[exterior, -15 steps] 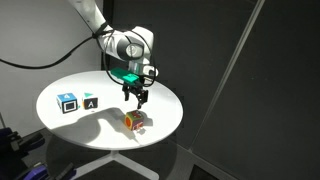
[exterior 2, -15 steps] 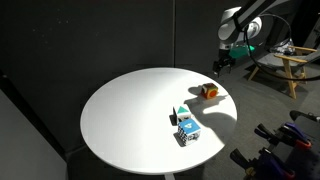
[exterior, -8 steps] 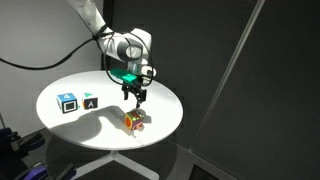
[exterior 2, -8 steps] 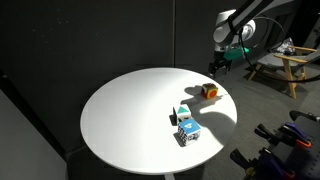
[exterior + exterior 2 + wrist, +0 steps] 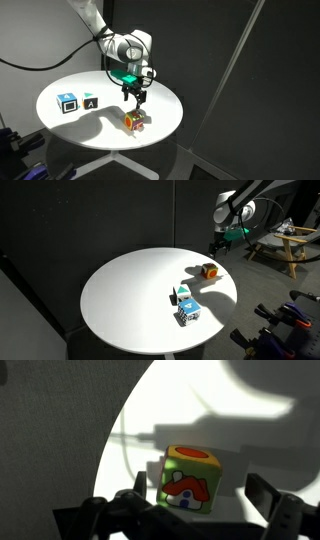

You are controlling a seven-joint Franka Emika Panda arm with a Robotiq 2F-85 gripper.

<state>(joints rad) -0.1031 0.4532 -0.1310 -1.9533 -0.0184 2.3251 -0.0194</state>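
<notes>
A toy cube [image 5: 188,480] with an orange side and a red-roofed house on its green face sits on the round white table [image 5: 60,95]. In both exterior views the same cube [image 5: 133,120] [image 5: 208,271] lies near the table's edge. My gripper [image 5: 134,98] [image 5: 217,246] hangs above the cube, open and apart from it. In the wrist view the gripper [image 5: 198,500] frames the cube, one dark finger on each side, nothing between them touching.
Two more picture blocks [image 5: 68,103] [image 5: 91,101] stand together on the table, seen as a pair [image 5: 185,305] nearer its middle. A wooden chair [image 5: 280,240] stands beyond the table. Dark wall panels and a pale grey wall stand behind the table.
The gripper has shifted slightly toward the cube over the last second; the cube and blocks have not moved.
</notes>
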